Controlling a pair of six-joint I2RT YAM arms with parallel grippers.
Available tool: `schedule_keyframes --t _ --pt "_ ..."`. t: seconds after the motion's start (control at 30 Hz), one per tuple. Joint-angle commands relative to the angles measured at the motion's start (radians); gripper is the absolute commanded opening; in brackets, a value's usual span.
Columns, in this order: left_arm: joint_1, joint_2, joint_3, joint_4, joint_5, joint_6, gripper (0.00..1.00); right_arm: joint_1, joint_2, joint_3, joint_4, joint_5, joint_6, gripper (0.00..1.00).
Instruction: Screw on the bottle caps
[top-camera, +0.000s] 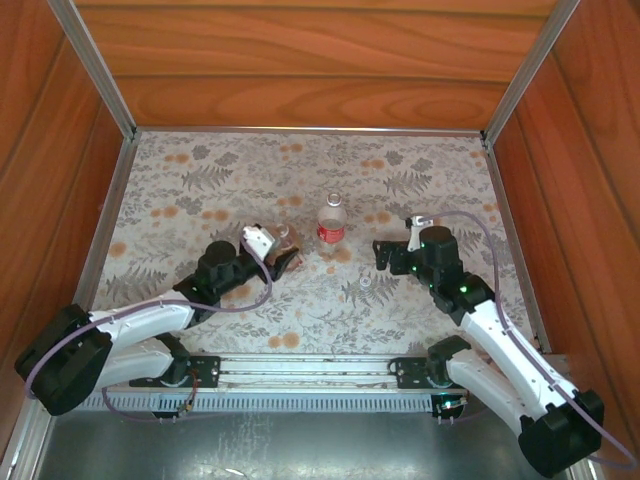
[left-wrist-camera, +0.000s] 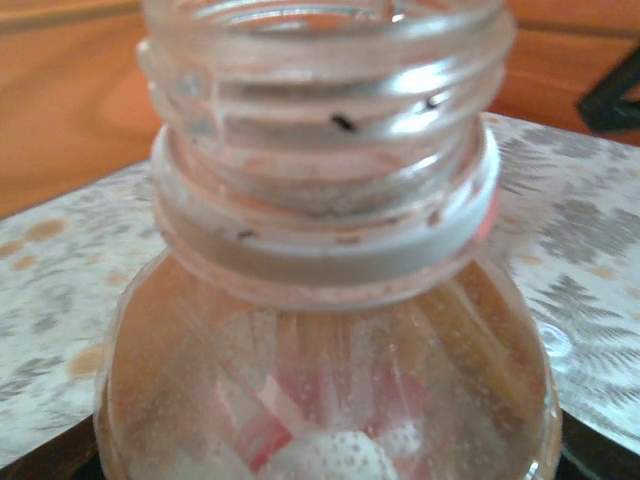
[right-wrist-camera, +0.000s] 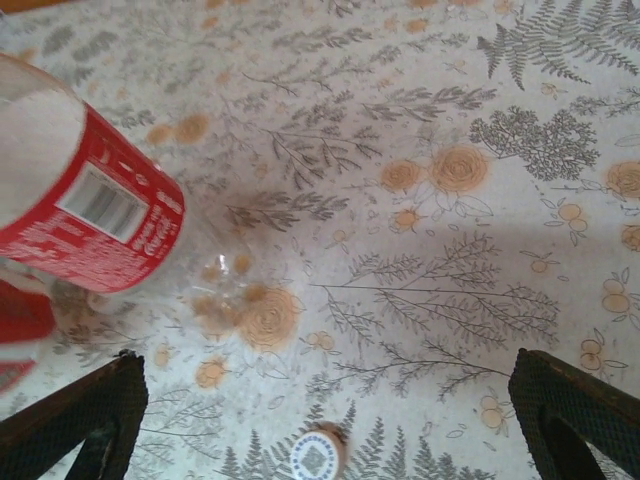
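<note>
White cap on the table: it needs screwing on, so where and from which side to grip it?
Probably its round rim, from straight above: the cap lies flat on the table, clear of the red-labelled bottle, right tool open over it.

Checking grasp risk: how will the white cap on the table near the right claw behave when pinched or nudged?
The cap lies flat, so it probably won't roll, though it may skid across the table if nudged. It looks tiny and light beside the open right claw, so an off-centre pinch could flick it away.
</note>
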Motion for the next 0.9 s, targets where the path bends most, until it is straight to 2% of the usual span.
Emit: schedule_keyframes --t 0.0,0.1,0.23,0.33,0.43,0.6,0.87 --pt "-0.061 0.023 0.012 -0.054 0.061 0.021 0.68 0.006 -0.041 -0.049 0.013 -0.077 0.094 1.0" --pt "-0.12 0.105 0.048 -0.052 0.066 0.033 0.68 0.006 -0.033 -0.063 -0.002 -0.087 0.103 1.0" --pt "-0.19 0.228 0.115 -0.043 0.079 0.05 0.68 0.007 0.029 -0.023 -0.114 -0.045 0.073 0.96" --pt "-0.218 0.307 0.149 0.029 0.095 0.041 0.68 0.007 0.064 -0.017 -0.151 -0.036 0.046 0.96" --pt "-0.229 0.365 0.144 0.141 0.108 0.02 0.68 0.009 0.061 -0.035 -0.128 -0.045 0.03 0.96" --pt "-0.235 0.435 0.137 0.235 0.117 0.005 0.68 0.009 0.08 -0.045 -0.108 -0.065 0.014 0.95" --pt "-0.236 0.451 0.088 0.288 0.144 -0.046 0.69 0.009 0.113 -0.022 -0.113 -0.084 -0.008 0.95"
